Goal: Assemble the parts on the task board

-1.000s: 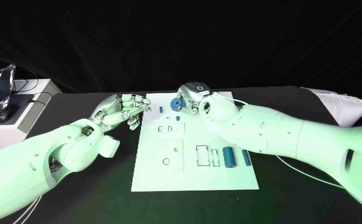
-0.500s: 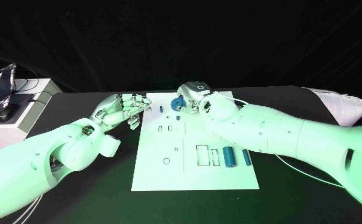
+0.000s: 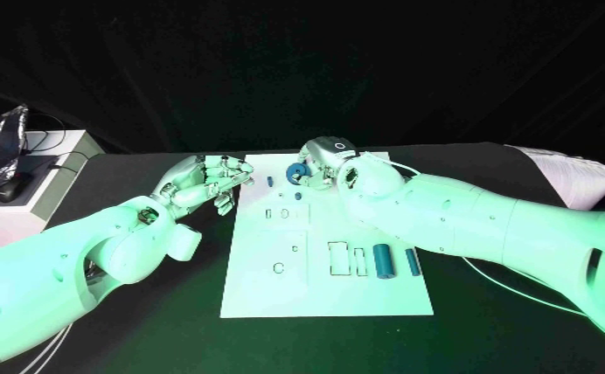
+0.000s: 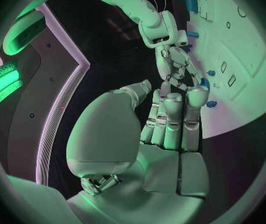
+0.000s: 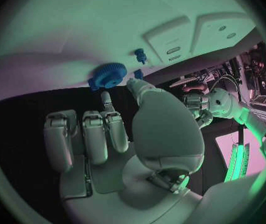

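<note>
The white task board (image 3: 325,291) lies in the middle of the black table. My right hand (image 3: 330,162) is at the board's far edge, and its thumb and one finger pinch a blue gear (image 3: 296,173), which is tilted up off the board; the gear (image 5: 108,75) sits at the fingertips (image 5: 107,98). Two small blue pegs (image 3: 268,182) (image 3: 297,197) stand in the board close by. Two blue cylinders (image 3: 382,260) (image 3: 413,261) lie on the board's near right part. My left hand (image 3: 202,183) hovers just left of the board, fingers curled in with nothing in them (image 4: 170,119).
Several empty slots and holes (image 3: 286,213) mark the board's middle. A white box with cables (image 3: 31,169) stands at the table's far left, and pale cloth (image 3: 567,173) lies at the far right. Bare black table (image 3: 491,322) surrounds the board.
Almost nothing differs: my right hand still holds the gear at the far edge, and my left hand stays beside the board.
</note>
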Robot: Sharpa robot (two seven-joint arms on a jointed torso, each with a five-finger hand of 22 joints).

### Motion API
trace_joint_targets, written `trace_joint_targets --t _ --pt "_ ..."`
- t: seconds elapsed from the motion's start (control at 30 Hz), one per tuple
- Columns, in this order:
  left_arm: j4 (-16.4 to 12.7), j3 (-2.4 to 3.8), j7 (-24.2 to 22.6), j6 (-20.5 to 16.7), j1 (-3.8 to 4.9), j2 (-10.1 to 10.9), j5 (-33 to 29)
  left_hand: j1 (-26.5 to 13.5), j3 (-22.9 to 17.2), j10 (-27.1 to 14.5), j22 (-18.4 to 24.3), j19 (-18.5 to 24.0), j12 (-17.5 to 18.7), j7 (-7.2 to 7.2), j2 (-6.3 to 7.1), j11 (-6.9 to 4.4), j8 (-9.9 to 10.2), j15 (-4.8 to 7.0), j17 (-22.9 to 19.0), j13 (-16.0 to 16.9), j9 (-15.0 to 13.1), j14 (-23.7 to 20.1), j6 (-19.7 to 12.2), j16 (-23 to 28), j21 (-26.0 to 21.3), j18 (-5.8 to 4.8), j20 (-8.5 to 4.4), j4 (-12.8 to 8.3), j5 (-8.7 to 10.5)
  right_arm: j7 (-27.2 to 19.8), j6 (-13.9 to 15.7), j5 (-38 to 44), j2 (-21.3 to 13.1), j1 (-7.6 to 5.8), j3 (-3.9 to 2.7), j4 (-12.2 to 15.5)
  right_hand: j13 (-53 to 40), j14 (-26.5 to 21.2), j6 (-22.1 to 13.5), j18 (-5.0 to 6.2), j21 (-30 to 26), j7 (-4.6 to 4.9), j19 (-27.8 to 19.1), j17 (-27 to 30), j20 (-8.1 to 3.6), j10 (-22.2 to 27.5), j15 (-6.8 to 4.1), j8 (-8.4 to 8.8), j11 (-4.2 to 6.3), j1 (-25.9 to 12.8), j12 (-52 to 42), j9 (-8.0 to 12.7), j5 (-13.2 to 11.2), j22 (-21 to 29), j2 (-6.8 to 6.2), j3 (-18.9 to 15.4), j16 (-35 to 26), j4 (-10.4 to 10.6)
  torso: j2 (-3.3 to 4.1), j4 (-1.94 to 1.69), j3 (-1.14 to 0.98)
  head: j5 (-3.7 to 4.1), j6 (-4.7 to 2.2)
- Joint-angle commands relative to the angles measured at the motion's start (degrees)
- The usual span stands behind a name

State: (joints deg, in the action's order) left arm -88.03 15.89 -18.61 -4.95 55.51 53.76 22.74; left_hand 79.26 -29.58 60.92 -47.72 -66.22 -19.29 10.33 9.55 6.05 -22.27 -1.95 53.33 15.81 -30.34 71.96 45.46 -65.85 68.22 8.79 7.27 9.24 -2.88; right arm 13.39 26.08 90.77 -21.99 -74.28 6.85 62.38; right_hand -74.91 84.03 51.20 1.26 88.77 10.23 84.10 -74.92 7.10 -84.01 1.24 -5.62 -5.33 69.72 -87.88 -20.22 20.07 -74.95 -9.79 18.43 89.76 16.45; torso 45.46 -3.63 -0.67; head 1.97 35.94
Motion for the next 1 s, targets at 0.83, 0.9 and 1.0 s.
trace_joint_targets --t 0.83,0.9,1.0 --pt "-0.1 0.05 0.0 0.6 0.01 0.1 0.0 -0.8 -0.5 0.2 -0.2 0.4 0.5 0.25 -0.32 0.14 0.3 -0.04 0.0 -0.1 0.1 0.0 0.1 0.3 0.3 -0.77 0.19 0.3 0.02 -0.7 -9.0 -6.4 0.1 0.24 0.24 -1.4 -12.7 6.0 0.0 -0.77 -0.3 0.19 4.8 -15.1 0.23 -3.9 0.15 1.05 -0.31 -4.3 -0.4 0.5 1.8 -13.6 1.19 2.4 0.2 -0.6 0.01 0.02 -0.03 0.14 0.09" --pt "-0.1 0.05 0.0 0.5 0.01 0.1 0.0 -0.8 -0.5 0.2 -0.2 0.4 0.5 0.25 -0.32 0.14 0.3 -0.04 0.0 -0.1 0.1 0.0 0.1 0.3 0.3 -0.77 0.19 0.3 0.02 -0.7 -9.5 -6.4 0.0 0.23 0.26 -1.4 -12.7 6.0 0.0 -0.77 -0.3 0.2 4.8 -15.1 0.23 -3.9 0.15 1.05 -0.31 -4.3 -0.4 0.5 1.8 -13.6 1.17 2.4 0.2 -0.6 0.01 -0.01 -0.03 0.19 0.1" --pt "-0.1 0.05 0.0 0.5 0.01 0.1 0.0 -0.8 -0.5 0.2 -0.2 0.4 0.5 0.25 -0.32 0.14 0.3 -0.04 0.0 -0.1 0.1 0.0 0.1 0.3 0.3 -0.77 0.19 0.3 0.02 -0.6 -9.4 -6.3 -0.2 0.23 0.29 -1.2 -12.7 6.0 0.0 -0.77 -0.3 0.19 4.8 -15.1 0.24 -3.9 0.16 1.05 -0.32 -4.2 -0.4 0.5 2.0 -13.6 1.12 2.6 0.2 -0.7 -0.01 -0.05 -0.03 0.18 0.11"
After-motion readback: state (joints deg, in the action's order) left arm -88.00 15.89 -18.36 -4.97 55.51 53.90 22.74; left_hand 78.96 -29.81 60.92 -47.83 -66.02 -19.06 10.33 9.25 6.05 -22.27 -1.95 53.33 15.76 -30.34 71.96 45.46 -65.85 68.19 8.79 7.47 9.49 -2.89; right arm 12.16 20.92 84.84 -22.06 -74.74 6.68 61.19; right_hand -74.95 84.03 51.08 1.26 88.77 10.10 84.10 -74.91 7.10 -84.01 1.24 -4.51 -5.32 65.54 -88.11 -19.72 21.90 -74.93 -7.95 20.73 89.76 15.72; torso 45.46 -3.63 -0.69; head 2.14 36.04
